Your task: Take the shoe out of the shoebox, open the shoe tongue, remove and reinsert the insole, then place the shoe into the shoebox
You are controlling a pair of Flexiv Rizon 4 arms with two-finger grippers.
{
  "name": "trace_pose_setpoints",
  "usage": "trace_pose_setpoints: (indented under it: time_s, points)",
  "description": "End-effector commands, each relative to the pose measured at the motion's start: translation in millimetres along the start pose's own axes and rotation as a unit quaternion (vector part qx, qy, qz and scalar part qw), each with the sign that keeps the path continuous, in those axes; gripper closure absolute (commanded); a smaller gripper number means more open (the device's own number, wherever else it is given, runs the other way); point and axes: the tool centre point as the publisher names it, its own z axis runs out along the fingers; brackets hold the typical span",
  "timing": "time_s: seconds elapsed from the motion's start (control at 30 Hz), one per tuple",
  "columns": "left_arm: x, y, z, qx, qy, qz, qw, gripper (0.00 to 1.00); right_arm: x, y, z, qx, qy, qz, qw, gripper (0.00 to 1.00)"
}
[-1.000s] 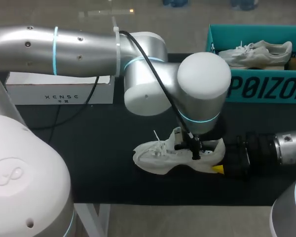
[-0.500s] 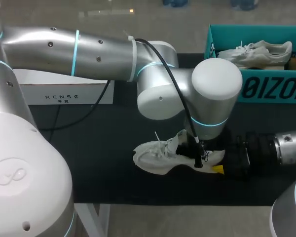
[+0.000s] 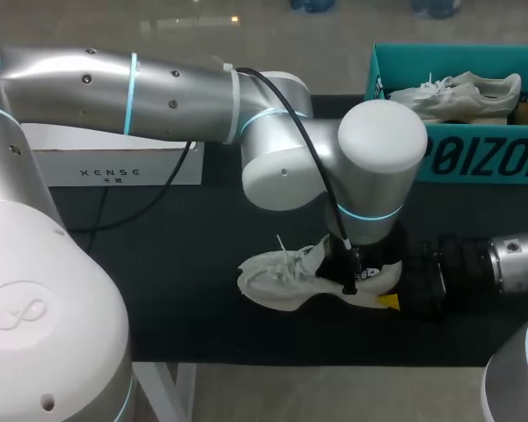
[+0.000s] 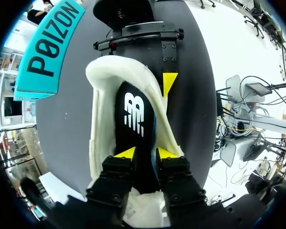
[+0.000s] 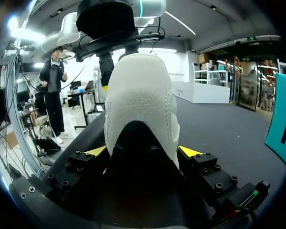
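A white shoe (image 3: 282,280) lies on the black table top, toe to the left. Its black insole (image 4: 136,119) sits inside it. My left gripper (image 4: 146,153) points down into the shoe's opening (image 3: 350,274). Its fingers stand a little apart over the insole's edge, not pinching it. My right gripper (image 5: 143,151) comes in from the right (image 3: 389,297). It has a yellow-tipped finger (image 5: 189,151) on each side of the heel (image 5: 140,105), shut on the shoe. The teal shoebox (image 3: 475,160) stands at the back right.
A second white shoe (image 3: 458,92) lies in the shoebox. A long white box (image 3: 106,167) stands at the back left with a black cable running past it. My left arm's thick elbow hangs over the table's middle.
My left arm has swung to the right, and its gripper has shifted along the shoe toward the heel. The shoe and my right gripper have stayed put.
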Motion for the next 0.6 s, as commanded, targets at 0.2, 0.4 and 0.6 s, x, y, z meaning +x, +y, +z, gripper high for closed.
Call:
trace_pose_setpoints:
  time_s: [0.2,0.4,0.6]
  points:
    - [-0.2,-6,5,-0.002,0.000,0.005,1.000,0.69,0.5,-3.3,2,0.001,-0.001,0.001,1.000,1.00]
    - [-3.3,-10,16,-0.010,0.004,0.011,1.000,0.64,0.5,-3.3,2,0.001,-0.001,0.001,1.000,1.00]
    - [-6.3,-14,35,-0.019,0.008,0.012,1.000,0.65,0.5,-3.3,2,0.001,-0.001,0.001,1.000,1.00]
